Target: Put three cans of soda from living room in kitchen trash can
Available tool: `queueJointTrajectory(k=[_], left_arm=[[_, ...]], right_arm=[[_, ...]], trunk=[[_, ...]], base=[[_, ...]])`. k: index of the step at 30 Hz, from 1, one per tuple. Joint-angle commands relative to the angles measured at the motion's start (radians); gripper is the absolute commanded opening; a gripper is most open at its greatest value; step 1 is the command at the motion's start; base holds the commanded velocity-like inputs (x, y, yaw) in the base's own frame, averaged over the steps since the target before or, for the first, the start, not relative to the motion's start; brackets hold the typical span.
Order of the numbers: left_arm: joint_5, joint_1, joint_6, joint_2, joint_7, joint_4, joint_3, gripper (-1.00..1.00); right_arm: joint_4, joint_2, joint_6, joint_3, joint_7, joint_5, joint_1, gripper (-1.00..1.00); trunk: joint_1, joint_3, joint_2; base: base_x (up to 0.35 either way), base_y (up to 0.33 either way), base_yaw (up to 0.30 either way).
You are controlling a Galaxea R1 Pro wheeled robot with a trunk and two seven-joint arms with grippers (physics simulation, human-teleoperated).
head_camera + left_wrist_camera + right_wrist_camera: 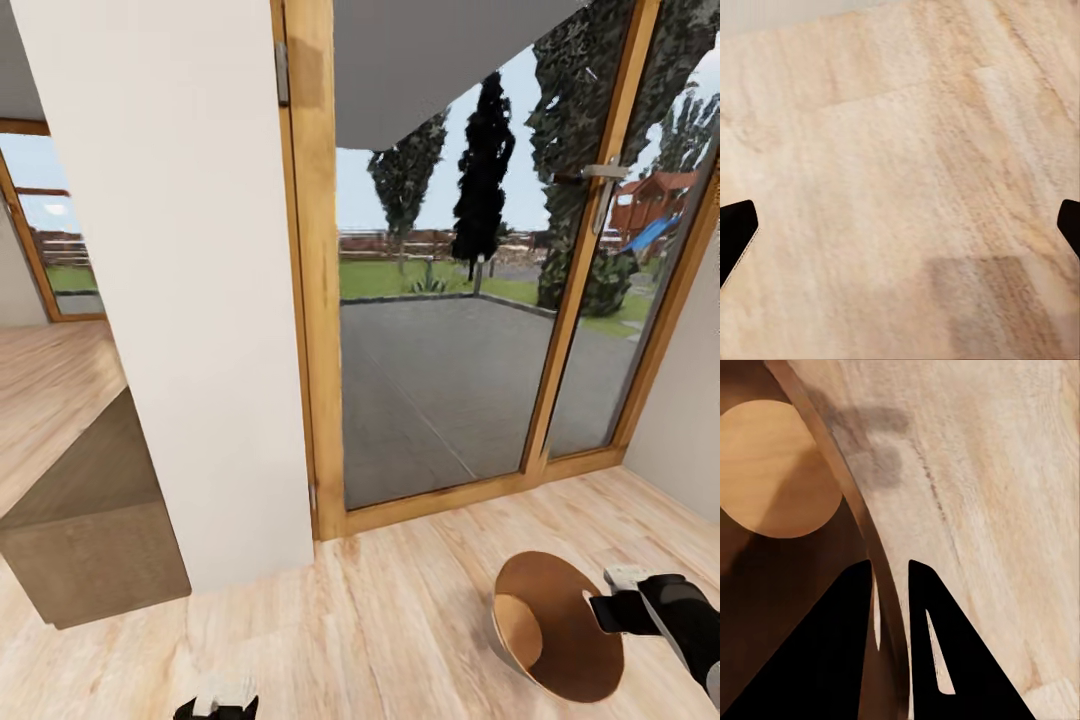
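The tash can [556, 640] is low on the right in the head view, tipped so that its brown wood-coloured inside and paler round bottom [772, 469] face me. My right gripper [603, 611] holds its rim, shut with one finger inside the bin and one outside; the right wrist view shows the rim [894, 615] pinched between the dark fingers [832, 660]. My left gripper [216, 703] hangs at the bottom edge of the head view, open over bare wooden floor [900, 187], its fingertips [735, 229] far apart with nothing between them. The soda cans are out of view.
A white wall pillar [170, 280] rises straight ahead on the left. A wood-framed glass patio door [450, 300] with a metal handle [606, 175] is behind the bin. A low brown wooden box-like piece of furniture stands at the left. A pale wall [690, 420] closes the right side.
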Motion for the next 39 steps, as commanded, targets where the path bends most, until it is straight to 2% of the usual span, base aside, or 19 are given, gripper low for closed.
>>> queueJointTrajectory(k=[1, 3, 7, 12, 15, 20, 25, 27, 29, 35, 39], left_arm=[[0.0, -0.004, 0.008, 0.0, 0.0, -0.003, 0.0, 1.0], [0.005, -0.017, 0.028, 0.002, 0.0, -0.014, 0.002, 1.0], [0.042, -0.052, 0.062, 0.007, -0.001, -0.017, 0.003, 1.0], [0.068, -0.092, 0.088, 0.012, -0.003, -0.016, 0.005, 1.0], [0.078, -0.102, 0.09, 0.013, -0.003, -0.012, 0.006, 1.0], [0.114, -0.109, 0.097, 0.015, -0.003, -0.011, 0.007, 1.0], [0.131, -0.117, 0.154, 0.023, -0.003, -0.021, 0.007, 1.0], [0.135, -0.125, 0.188, 0.026, -0.003, -0.043, 0.007, 1.0], [0.144, -0.128, 0.238, 0.028, -0.003, -0.11, 0.009, 1.0], [0.207, -0.126, 0.266, 0.03, -0.003, -0.214, 0.01, 1.0], [0.22, -0.125, 0.27, 0.037, -0.003, -0.25, 0.01, 1.0]], right_arm=[[0.0, 0.0, -0.005, -0.001, 0.003, 0.0, 0.0, -1.0], [-0.002, 0.001, -0.016, -0.002, 0.004, 0.0, 0.0, -1.0], [-0.017, 0.001, -0.022, -0.004, 0.021, 0.0, 0.0, -1.0], [-0.048, 0.0, -0.024, -0.053, 0.083, 0.001, 0.0, -1.0], [-0.051, 0.0, -0.022, -0.062, 0.092, 0.001, 0.0, -1.0], [-0.053, 0.001, -0.016, -0.067, 0.096, 0.001, 0.0, -1.0], [-0.053, 0.001, -0.014, -0.067, 0.097, 0.0, 0.0, -1.0], [-0.059, 0.002, -0.013, -0.067, 0.098, -0.001, 0.0, -1.0], [-0.1, 0.003, -0.014, -0.067, 0.103, -0.002, 0.001, -1.0], [-0.165, 0.007, -0.016, -0.073, 0.136, -0.002, 0.023, -1.0], [-0.178, 0.008, -0.017, -0.083, 0.142, -0.001, 0.028, -1.0]], trunk=[[0.0, 0.004, 0.0], [-0.001, 0.012, 0.001], [-0.007, 0.026, 0.008], [-0.026, 0.042, 0.043], [-0.037, 0.052, 0.064], [-0.056, 0.067, 0.099], [-0.076, 0.083, 0.134], [-0.083, 0.089, 0.148], [-0.091, 0.095, 0.162], [-0.114, 0.114, 0.204], [-0.129, 0.127, 0.232]], base=[[0.0, 0.0, 0.0], [0.0, 0.0, 0.0], [0.0, 0.0, 0.0], [0.0, 0.0, 0.0], [0.0, 0.0, 0.0], [0.0, 0.0, 0.0], [0.0, 0.0, 0.0], [0.0, 0.0, 0.0], [0.0, 0.0, 0.0], [0.0, 0.0, 0.0], [0.0, 0.0, 0.0]])
